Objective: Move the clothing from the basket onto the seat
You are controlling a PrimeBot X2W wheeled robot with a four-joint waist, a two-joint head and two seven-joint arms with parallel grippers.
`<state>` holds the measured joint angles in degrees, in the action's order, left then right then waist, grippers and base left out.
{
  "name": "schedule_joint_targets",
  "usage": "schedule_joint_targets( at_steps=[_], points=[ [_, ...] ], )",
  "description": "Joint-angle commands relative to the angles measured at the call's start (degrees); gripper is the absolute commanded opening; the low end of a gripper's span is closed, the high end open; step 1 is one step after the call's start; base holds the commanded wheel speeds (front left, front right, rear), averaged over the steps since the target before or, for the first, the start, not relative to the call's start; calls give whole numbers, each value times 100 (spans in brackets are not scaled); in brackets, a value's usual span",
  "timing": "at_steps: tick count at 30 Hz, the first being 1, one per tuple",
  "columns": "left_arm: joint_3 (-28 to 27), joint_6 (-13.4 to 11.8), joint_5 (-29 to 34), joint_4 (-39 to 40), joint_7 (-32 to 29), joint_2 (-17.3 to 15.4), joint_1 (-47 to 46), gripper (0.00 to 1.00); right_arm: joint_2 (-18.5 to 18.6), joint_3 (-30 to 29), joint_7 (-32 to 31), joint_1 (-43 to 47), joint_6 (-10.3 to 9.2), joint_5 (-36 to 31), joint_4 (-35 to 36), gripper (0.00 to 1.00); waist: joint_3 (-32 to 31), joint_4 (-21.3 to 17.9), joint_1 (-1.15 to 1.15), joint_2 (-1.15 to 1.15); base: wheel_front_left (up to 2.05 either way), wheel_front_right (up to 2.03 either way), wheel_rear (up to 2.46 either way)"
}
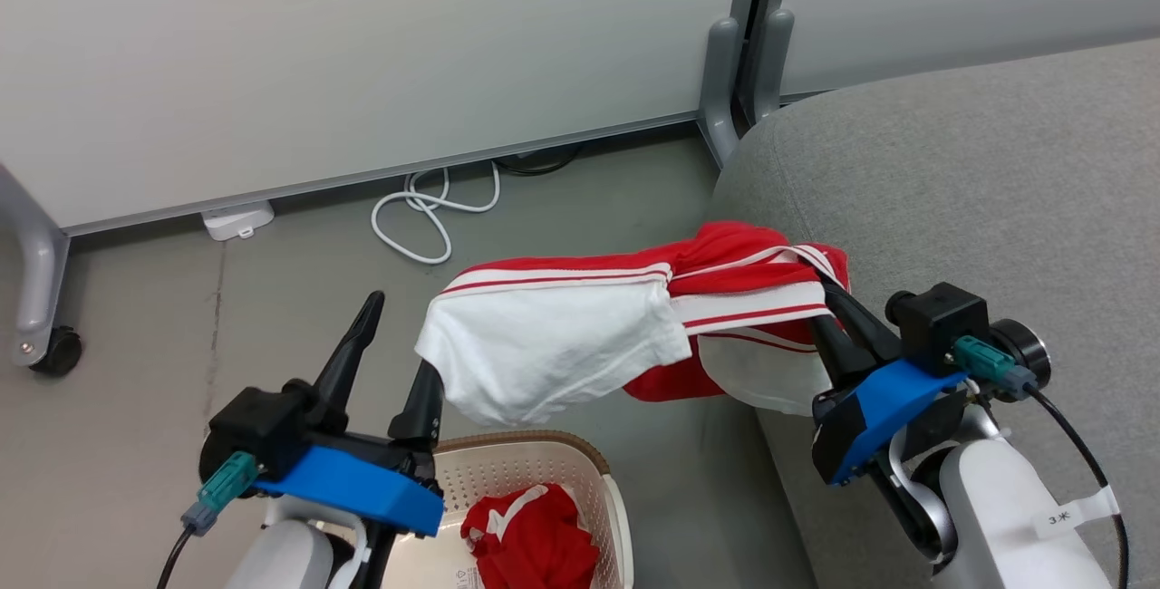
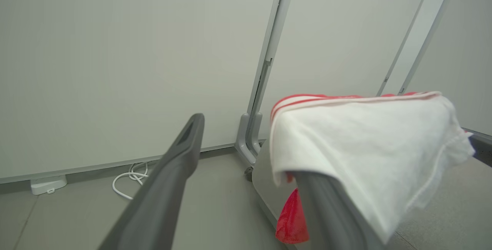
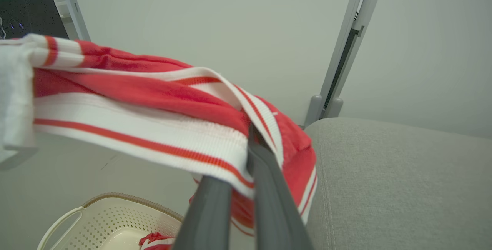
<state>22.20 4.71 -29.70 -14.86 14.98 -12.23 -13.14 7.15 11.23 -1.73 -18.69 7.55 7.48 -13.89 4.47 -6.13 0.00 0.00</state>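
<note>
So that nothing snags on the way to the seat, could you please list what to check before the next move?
1. Right gripper shut on the held garment: ok.
2. Left gripper free of cloth: not ok; it is open, but the white lining drapes over one finger.
3. Held garment above the basket rim: ok.
4. Held garment over the seat: not ok; just its right end reaches the edge.
5. Basket emptied: not ok; a second garment lies inside.

Grey seat [image 1: 979,172] top lies open on the right.
A stretched red garment [image 1: 562,335] bars the gap above the basket [image 1: 517,473]; far floor [image 1: 272,299] has a white cable and a small white box.
</note>
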Motion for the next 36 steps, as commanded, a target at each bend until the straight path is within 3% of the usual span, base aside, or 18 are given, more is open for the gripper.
schedule_joint_targets(
  at_steps=[1,10,16,36],
  points=[
    [-239,31,101,35,30,-19,200,100,15,-124,-14,106,-11,-38,81,0,0,-60,0,0,0,0,0],
    [-833,201,544,96,30,147,745,100,-79,-667,-23,354,-6,-125,532,0,105,-377,0,0,0,0,0],
    [-1019,241,797,129,30,209,837,100,-182,-740,-46,512,-6,-136,758,0,208,-819,0,0,0,0,0],
    [-895,290,1014,120,30,-18,560,100,-387,-689,161,645,-6,31,711,0,594,-2433,0,0,0,0,0]
  ],
)
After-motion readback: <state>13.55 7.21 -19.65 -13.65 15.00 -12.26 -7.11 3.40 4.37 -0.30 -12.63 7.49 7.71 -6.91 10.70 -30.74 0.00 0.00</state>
